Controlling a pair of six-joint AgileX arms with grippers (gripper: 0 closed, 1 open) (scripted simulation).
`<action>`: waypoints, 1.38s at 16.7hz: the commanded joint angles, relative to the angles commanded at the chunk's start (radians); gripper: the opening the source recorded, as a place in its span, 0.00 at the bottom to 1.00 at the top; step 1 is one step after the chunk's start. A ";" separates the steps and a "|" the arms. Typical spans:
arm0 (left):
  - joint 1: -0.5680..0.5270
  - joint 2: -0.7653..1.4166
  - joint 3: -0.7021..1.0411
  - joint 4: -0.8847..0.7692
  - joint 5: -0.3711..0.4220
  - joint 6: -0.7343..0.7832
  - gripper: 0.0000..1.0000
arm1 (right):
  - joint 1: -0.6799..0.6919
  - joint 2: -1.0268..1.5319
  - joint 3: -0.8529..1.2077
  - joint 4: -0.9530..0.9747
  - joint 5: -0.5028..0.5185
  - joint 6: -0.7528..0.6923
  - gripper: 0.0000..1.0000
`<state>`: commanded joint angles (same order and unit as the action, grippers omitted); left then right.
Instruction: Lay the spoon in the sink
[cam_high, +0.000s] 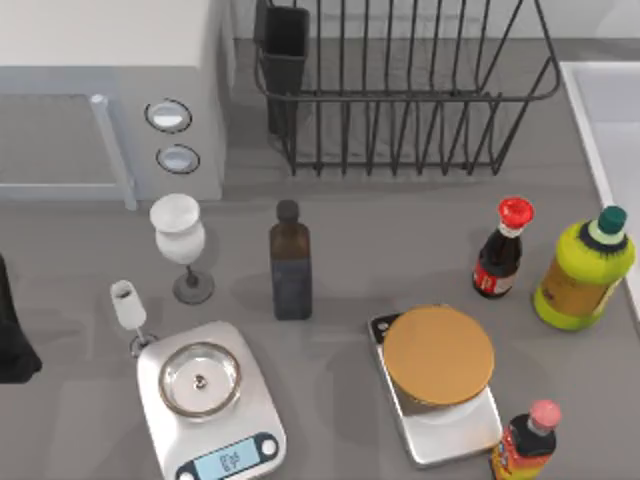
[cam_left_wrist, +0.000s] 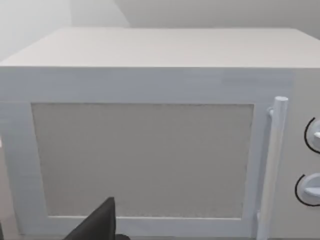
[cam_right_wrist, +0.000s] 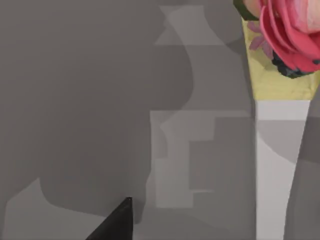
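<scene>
The spoon is out of view. The sink (cam_high: 600, 120), a pale basin with a raised light rim, is cut off by the table's far right edge. My left arm (cam_high: 12, 335) is a dark shape at the table's left edge. In the left wrist view, a dark part of my left gripper (cam_left_wrist: 100, 222) faces the white microwave (cam_left_wrist: 150, 150). A dark tip of my right gripper (cam_right_wrist: 117, 222) hangs over grey surface in the right wrist view, near a pale vase (cam_right_wrist: 277, 160) holding a pink flower.
A black wire dish rack (cam_high: 400, 90) stands at the back, left of the sink. A wine glass (cam_high: 180, 240), a dark bottle (cam_high: 290, 265), two scales (cam_high: 210, 400) (cam_high: 440, 400), sauce bottles (cam_high: 503, 250) (cam_high: 525, 445) and a yellow-green bottle (cam_high: 585, 270) crowd the counter.
</scene>
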<state>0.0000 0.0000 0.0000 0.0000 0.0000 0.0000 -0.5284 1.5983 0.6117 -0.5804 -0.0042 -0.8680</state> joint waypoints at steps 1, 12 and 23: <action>0.000 0.000 0.000 0.000 0.000 0.000 1.00 | 0.000 0.000 0.000 0.000 0.000 0.000 0.00; 0.000 0.000 0.000 0.000 0.000 0.000 1.00 | -0.006 -0.166 0.220 -0.400 -0.016 0.005 0.00; 0.000 0.000 0.000 0.000 0.000 0.000 1.00 | -0.003 -0.230 0.334 -0.560 -0.015 0.012 0.00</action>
<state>0.0000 0.0000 0.0000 0.0000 0.0000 0.0000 -0.5312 1.3679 0.9459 -1.1403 -0.0195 -0.8561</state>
